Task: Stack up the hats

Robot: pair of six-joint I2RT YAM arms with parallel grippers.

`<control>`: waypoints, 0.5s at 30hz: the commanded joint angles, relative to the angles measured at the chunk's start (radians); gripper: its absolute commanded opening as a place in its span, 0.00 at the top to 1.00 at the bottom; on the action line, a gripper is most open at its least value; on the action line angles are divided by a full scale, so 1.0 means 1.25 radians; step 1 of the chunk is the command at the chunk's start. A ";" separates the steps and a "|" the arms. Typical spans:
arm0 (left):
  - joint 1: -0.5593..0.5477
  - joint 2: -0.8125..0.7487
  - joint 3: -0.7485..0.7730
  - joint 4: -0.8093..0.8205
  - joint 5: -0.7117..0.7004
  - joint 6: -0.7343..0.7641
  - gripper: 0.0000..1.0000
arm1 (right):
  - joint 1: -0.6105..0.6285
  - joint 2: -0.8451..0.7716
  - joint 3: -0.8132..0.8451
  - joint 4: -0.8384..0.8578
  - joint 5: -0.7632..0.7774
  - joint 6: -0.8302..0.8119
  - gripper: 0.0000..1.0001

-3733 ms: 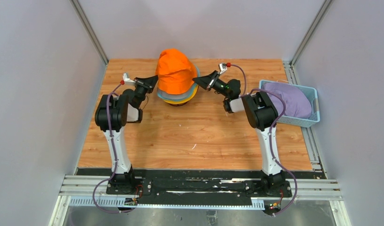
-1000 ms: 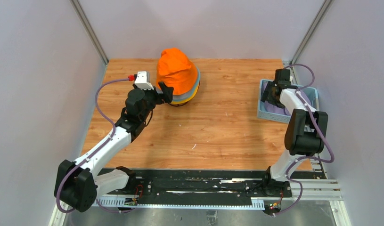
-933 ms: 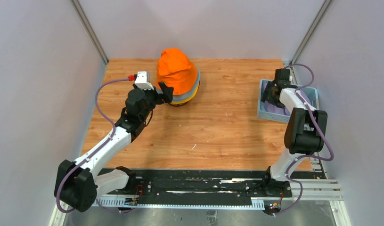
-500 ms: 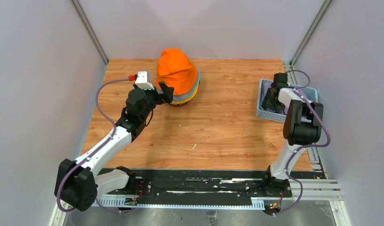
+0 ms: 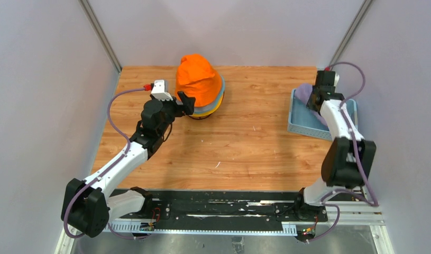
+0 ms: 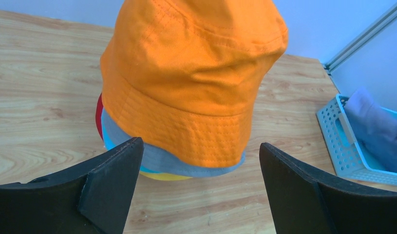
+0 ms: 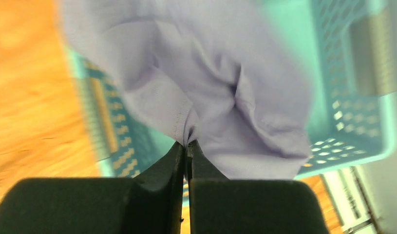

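**Lavender hat caught in a tight pinch**

Wooden table carried the pile near its far edge: orange hat on top, with the grey hat, teal hat, yellow hat and red hat peeking out beneath. At the right sat the blue basket. The lavender hat hung over it, bunched between the right gripper's closed fingers. The left gripper gaped wide just beside the pile.

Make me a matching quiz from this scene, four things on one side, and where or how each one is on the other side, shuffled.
1 orange hat
2 lavender hat
3 left pincer
4 basket

A open, facing the orange hat
B at the table's right edge
C on top of the other hats
D pinched in the shut right pincer

Pairs: 1-C, 2-D, 3-A, 4-B
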 commanded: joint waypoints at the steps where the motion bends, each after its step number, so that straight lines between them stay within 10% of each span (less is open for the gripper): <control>1: -0.007 0.001 0.005 0.065 0.026 -0.025 0.11 | 0.071 -0.188 0.115 0.001 0.056 -0.070 0.99; 15: -0.011 -0.030 0.070 0.123 0.159 -0.091 0.13 | 0.121 -0.222 0.469 -0.031 -0.476 -0.012 0.99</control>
